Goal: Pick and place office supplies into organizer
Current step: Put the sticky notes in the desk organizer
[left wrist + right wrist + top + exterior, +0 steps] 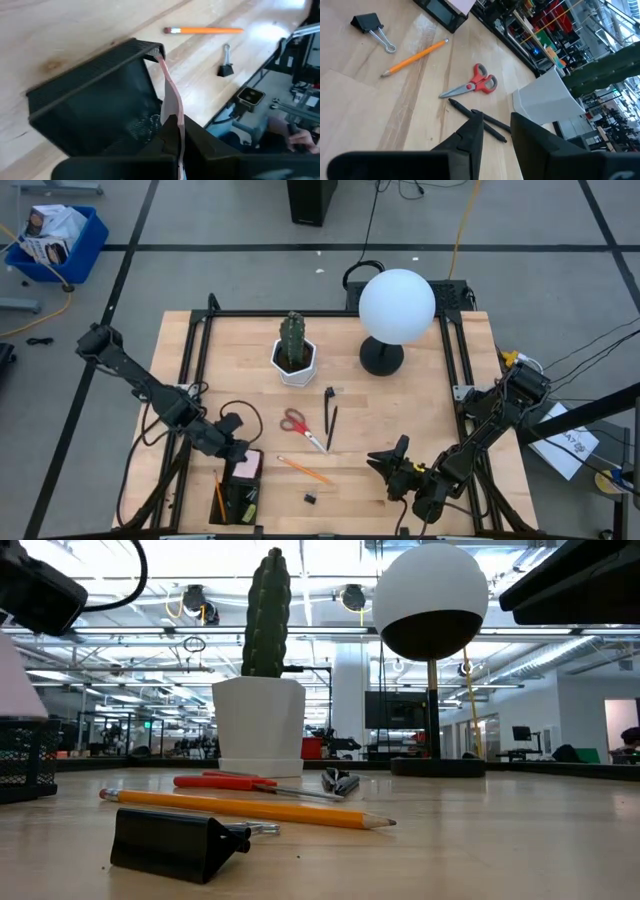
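Observation:
My left gripper (238,448) is shut on the pink sticky-note pad (246,467), over the far right corner of the black mesh organizer (235,492) at the table's near edge. An orange pencil (218,495) lies inside the organizer. On the wood lie the red-handled scissors (300,425), two dark pens (330,415), another orange pencil (305,470) and a black binder clip (311,498). My right gripper (385,463) is open and hovers to the right of these, touching nothing; its wrist view looks over the scissors (475,84) and pens (480,117). My left gripper (175,127) pinches the pink sticky-note pad (172,100) between its two fingers, by the edge nearest the wrist. The pad shows edge-on and stretches away from the fingers above the mesh compartment (95,100). Its far corner (160,57) reaches the organizer's rim; whether it touches there I cannot tell.
A cactus in a white faceted pot (294,352) and a white globe lamp on a black base (395,310) stand at the far half of the table. Black frame rails (195,350) run along the left and right sides. Bare wood (400,405) lies between lamp and pens.

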`<action>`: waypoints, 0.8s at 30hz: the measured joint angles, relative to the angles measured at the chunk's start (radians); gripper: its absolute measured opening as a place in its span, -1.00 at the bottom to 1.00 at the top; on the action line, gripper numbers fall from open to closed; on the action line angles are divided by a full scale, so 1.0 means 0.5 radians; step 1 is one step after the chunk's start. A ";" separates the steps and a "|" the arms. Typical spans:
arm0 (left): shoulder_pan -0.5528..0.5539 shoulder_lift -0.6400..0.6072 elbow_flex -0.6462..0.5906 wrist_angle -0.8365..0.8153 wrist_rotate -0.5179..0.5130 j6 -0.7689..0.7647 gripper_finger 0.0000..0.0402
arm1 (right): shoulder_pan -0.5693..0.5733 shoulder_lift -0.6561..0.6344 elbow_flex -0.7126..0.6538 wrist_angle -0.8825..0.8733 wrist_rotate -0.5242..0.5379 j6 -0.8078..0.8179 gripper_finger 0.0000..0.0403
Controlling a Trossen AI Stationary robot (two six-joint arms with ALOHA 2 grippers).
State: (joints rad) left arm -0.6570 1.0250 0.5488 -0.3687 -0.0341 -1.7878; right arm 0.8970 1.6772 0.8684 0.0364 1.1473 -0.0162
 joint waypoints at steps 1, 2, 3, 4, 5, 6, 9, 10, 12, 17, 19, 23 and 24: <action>0.001 -0.002 0.000 -0.002 0.002 -0.003 -0.98 | 0.001 0.000 0.000 -0.001 0.000 0.000 -0.55; 0.001 -0.002 0.000 -0.007 0.007 -0.004 -0.97 | 0.000 0.000 0.000 -0.002 0.000 -0.003 -0.55; 0.001 -0.001 0.000 -0.025 0.009 -0.012 -0.97 | 0.000 0.000 0.000 -0.002 0.000 -0.004 -0.55; 0.001 -0.001 0.000 -0.044 0.014 -0.028 -0.97 | 0.000 0.000 0.000 -0.002 0.000 -0.005 -0.55; -0.001 -0.001 0.000 -0.052 0.016 -0.044 -0.98 | 0.000 0.000 0.000 -0.002 0.000 -0.005 -0.55; -0.002 -0.001 0.000 -0.052 0.016 -0.052 -0.98 | 0.000 0.000 0.000 -0.004 0.000 -0.005 -0.55; -0.002 -0.001 0.000 -0.053 0.016 -0.063 -0.97 | 0.000 0.000 0.000 -0.004 0.000 -0.005 -0.55; -0.002 -0.001 0.000 -0.053 0.015 -0.080 -0.96 | 0.000 0.000 0.000 -0.005 0.000 -0.005 -0.55; -0.002 0.000 0.000 -0.052 0.013 -0.096 -0.97 | 0.000 0.000 0.000 -0.005 0.000 -0.005 -0.55; -0.002 0.005 0.000 -0.051 0.004 -0.114 -0.96 | 0.000 0.000 0.000 -0.005 0.000 -0.006 -0.55; 0.001 0.005 0.000 -0.054 -0.002 -0.114 -0.94 | 0.000 0.000 0.000 -0.005 -0.001 -0.006 -0.55; 0.004 0.005 0.000 -0.054 -0.028 -0.117 -0.98 | 0.002 0.000 0.000 -0.005 -0.001 -0.013 -0.55; 0.004 0.005 0.000 -0.057 -0.030 -0.134 -0.98 | 0.002 0.000 0.000 -0.005 -0.001 -0.014 -0.55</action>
State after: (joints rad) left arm -0.6548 1.0275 0.5488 -0.3970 -0.0490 -1.8550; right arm 0.8978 1.6772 0.8684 0.0341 1.1469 -0.0230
